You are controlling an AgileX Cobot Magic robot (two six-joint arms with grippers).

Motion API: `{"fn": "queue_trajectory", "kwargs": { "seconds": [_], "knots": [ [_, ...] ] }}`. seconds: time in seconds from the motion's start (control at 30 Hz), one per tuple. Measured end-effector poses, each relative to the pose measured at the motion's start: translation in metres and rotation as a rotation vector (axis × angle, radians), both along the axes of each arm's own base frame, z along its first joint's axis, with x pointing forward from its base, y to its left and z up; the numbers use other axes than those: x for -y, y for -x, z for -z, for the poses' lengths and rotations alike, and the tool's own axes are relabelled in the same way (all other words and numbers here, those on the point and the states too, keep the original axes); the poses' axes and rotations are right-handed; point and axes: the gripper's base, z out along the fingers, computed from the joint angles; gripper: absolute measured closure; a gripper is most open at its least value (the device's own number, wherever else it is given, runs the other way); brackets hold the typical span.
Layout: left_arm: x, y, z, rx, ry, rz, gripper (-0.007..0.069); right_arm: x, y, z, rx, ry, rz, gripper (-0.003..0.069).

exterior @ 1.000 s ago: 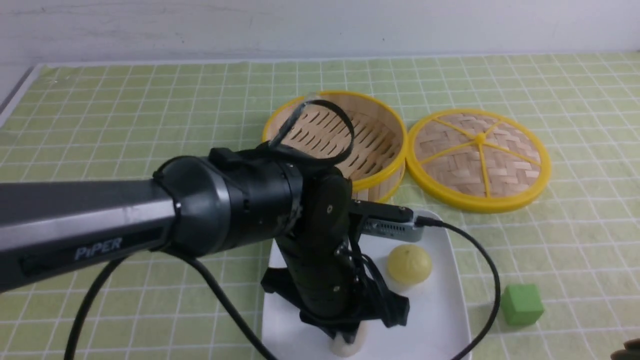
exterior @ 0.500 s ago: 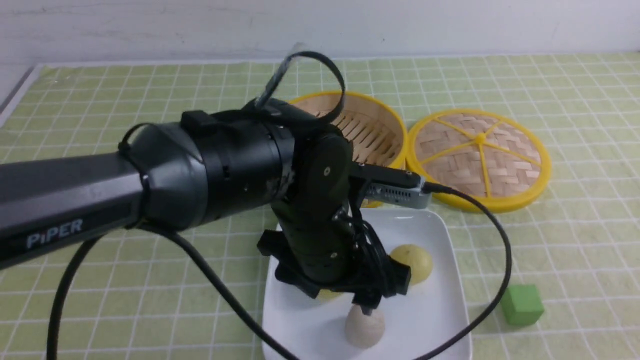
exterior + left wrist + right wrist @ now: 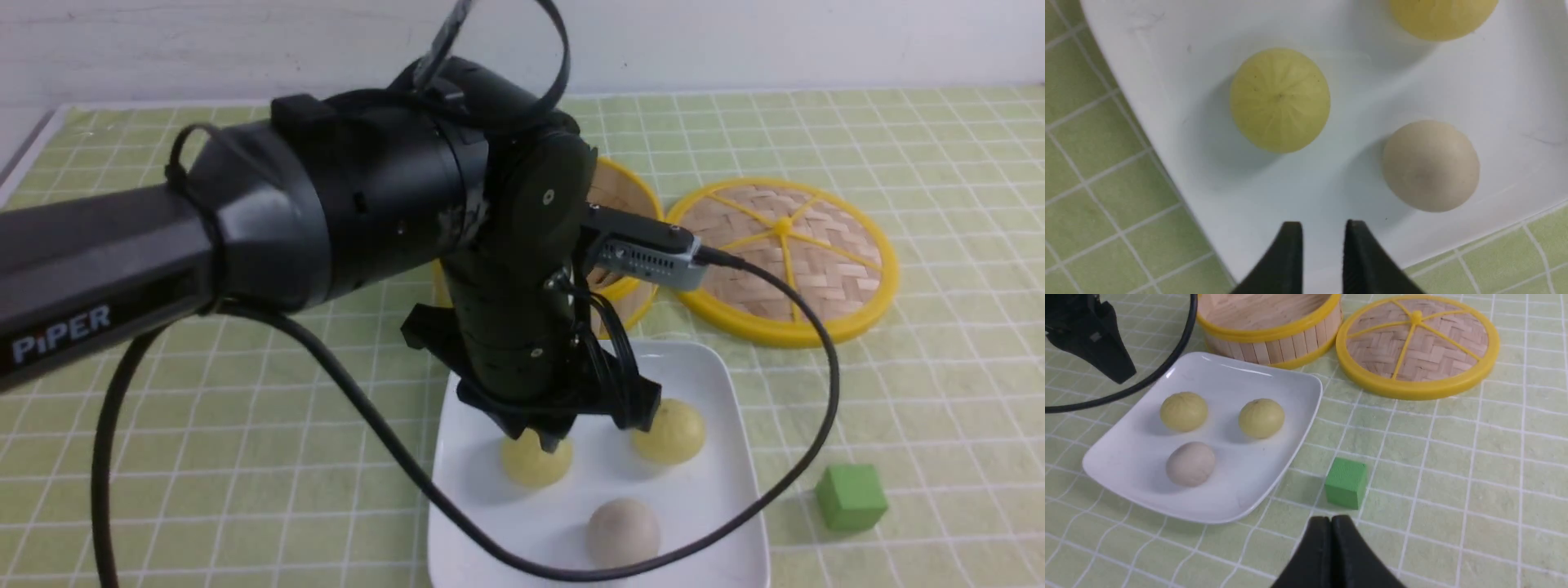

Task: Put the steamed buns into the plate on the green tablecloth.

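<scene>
Three steamed buns lie in the white square plate [image 3: 718, 367] on the green tablecloth [image 3: 245, 408]: a pale yellow one [image 3: 536, 461], another pale yellow one [image 3: 673, 431], and an off-white one [image 3: 623, 531] at the plate's near side. My left gripper [image 3: 549, 439] hangs above the plate, empty, just over the first yellow bun. In the left wrist view its jaws [image 3: 1323, 228] stand a little apart over bare plate [image 3: 1167, 81], beside the off-white bun [image 3: 1431, 165]. My right gripper [image 3: 1331, 522] is shut and empty above the cloth, near the plate [image 3: 1290, 384].
A round bamboo steamer [image 3: 629, 204] stands behind the plate, mostly hidden by my left arm. Its woven lid [image 3: 784, 257] lies to the right. A green cube [image 3: 851, 496] sits right of the plate. The left arm's black cable loops over the plate's right edge.
My left gripper has risen from the plate's near edge and let go of the off-white bun, which now lies free. A second yellow bun has come into view.
</scene>
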Motion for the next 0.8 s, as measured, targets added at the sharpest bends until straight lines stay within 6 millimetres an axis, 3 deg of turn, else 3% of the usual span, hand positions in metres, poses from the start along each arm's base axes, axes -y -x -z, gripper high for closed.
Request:
{"fn": "queue_trajectory", "kwargs": {
  "seconds": [0.07,0.17,0.4,0.8],
  "knots": [
    [-0.001,-0.002,-0.007,0.018,-0.016,0.002,0.0587,-0.002,-0.005,0.008,0.005,-0.005,0.001,0.0673],
    [-0.003,-0.004,-0.02,0.05,-0.029,0.002,0.0622,-0.006,-0.013,0.019,0.028,-0.016,0.004,0.0673],
    [-0.007,-0.003,-0.032,0.082,-0.03,0.002,0.0622,-0.013,-0.029,0.036,0.137,-0.071,0.012,0.0673],
    [-0.006,-0.004,-0.032,0.096,-0.02,0.004,0.0622,-0.014,-0.032,0.038,0.184,-0.085,0.016,0.0666]
  ]
}}
